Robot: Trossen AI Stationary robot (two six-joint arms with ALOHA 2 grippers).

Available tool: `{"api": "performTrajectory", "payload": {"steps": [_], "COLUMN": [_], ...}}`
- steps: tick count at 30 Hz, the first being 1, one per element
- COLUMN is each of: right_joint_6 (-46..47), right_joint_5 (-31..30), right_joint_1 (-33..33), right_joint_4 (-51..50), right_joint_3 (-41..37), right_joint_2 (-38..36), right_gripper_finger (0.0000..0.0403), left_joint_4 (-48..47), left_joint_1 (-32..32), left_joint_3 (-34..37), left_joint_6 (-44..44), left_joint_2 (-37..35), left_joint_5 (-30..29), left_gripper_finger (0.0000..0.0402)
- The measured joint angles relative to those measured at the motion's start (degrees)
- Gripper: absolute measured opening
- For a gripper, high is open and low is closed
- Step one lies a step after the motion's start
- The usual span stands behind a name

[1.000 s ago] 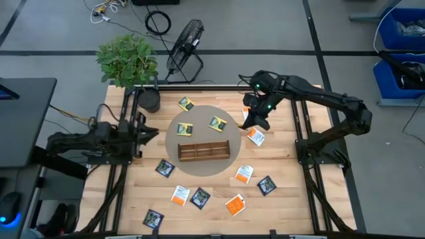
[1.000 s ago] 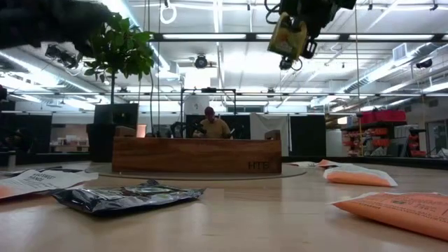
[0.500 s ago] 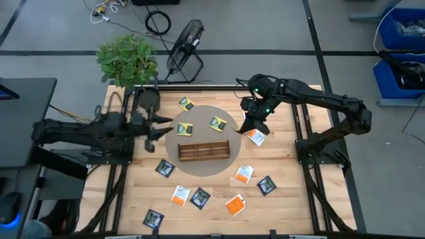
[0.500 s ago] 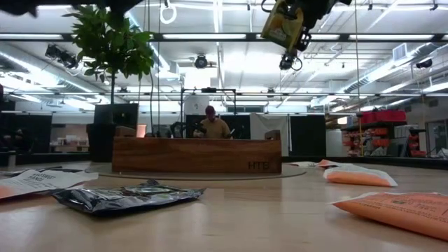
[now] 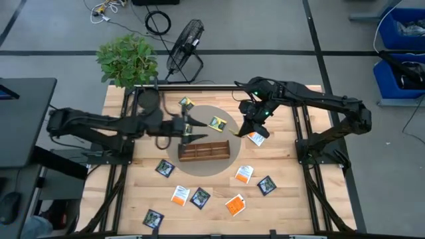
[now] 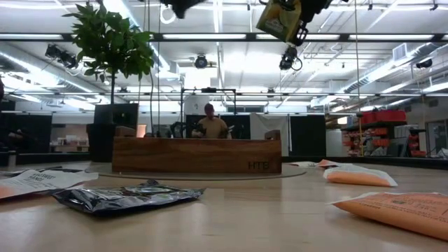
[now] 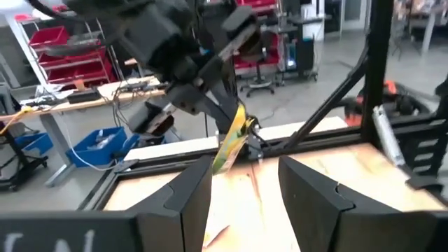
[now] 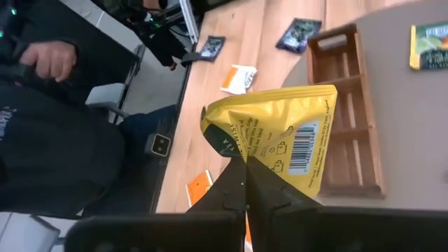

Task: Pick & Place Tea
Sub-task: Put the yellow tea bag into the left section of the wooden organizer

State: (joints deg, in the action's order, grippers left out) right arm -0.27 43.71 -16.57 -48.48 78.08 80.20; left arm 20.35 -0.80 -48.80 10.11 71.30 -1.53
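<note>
The left gripper (image 5: 190,129), fingers apart, is held above the wooden tray (image 5: 204,151). Loose sachets (image 5: 200,197) are scattered around it. Right of the tray, a yellow sachet (image 8: 280,136) is clamped aloft by the right gripper (image 5: 248,126), which hides most of it from above.

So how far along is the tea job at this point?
Done: nothing visible; the tray shows no tea in it. In hand: the right hand is shut on a yellow sachet, held in the air near the tray. The left hand is open near the tray's left end. Left: sachets scattered on the table, such as an orange one and a navy one.
</note>
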Motion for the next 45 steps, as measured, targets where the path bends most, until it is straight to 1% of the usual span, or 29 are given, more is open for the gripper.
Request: {"api": "performTrajectory", "payload": {"steps": [5,8,10,12,14,23,31,34,36,39,43,45], "right_joint_6": [0.9,0.9,1.0,1.1,1.3,1.3,1.3,1.3,1.3,1.3,1.3,1.3], "right_joint_5": [0.9,0.9,0.9,0.9,0.8,0.7,0.7,0.7,0.7,0.7,0.7,0.7], "right_joint_1": [1.1,1.7,2.0,2.1,2.1,2.1,2.1,2.1,2.1,2.1,2.1,2.0], "right_joint_4": [2.3,2.3,2.3,2.5,2.7,3.1,3.3,3.6,3.6,3.6,3.5,3.6], "right_joint_3": [0.0,0.0,0.0,0.0,0.0,0.0,0.0,0.0,0.0,0.0,0.0,0.0], "right_joint_2": [0.0,0.0,0.0,0.0,0.0,0.0,0.0,0.0,0.0,0.0,0.0,0.0], "right_gripper_finger": [0.0,0.0,0.0,0.0,0.0,0.0,0.0,0.0,0.0,0.0,0.0,0.0], "left_joint_4": [0.1,-0.1,0.1,0.0,0.2,-0.1,1.3,1.2,1.0,0.6,0.5,0.4], "left_joint_1": [0.0,-0.1,0.0,0.0,0.0,0.0,0.6,0.6,0.6,0.6,0.2,0.2], "left_joint_3": [-6.4,-9.4,-11.2,-12.5,-13.7,-17.1,-17.3,-17.3,-17.3,-17.3,-17.3,-17.3], "left_joint_6": [3.6,5.0,5.6,5.6,5.6,5.6,5.6,5.7,5.9,7.6,9.0,9.2], "left_joint_2": [7.8,11.0,12.7,13.8,15.2,19.7,19.3,19.2,19.4,19.4,19.4,19.4], "left_joint_5": [1.4,1.5,3.0,5.2,6.2,6.3,6.3,6.3,6.3,6.3,6.3,6.2], "left_gripper_finger": [0.0172,0.0172,0.0172,0.0172,0.0172,0.0172,0.0167,0.0148,0.0129,0.0091,0.0028,0.001]}}
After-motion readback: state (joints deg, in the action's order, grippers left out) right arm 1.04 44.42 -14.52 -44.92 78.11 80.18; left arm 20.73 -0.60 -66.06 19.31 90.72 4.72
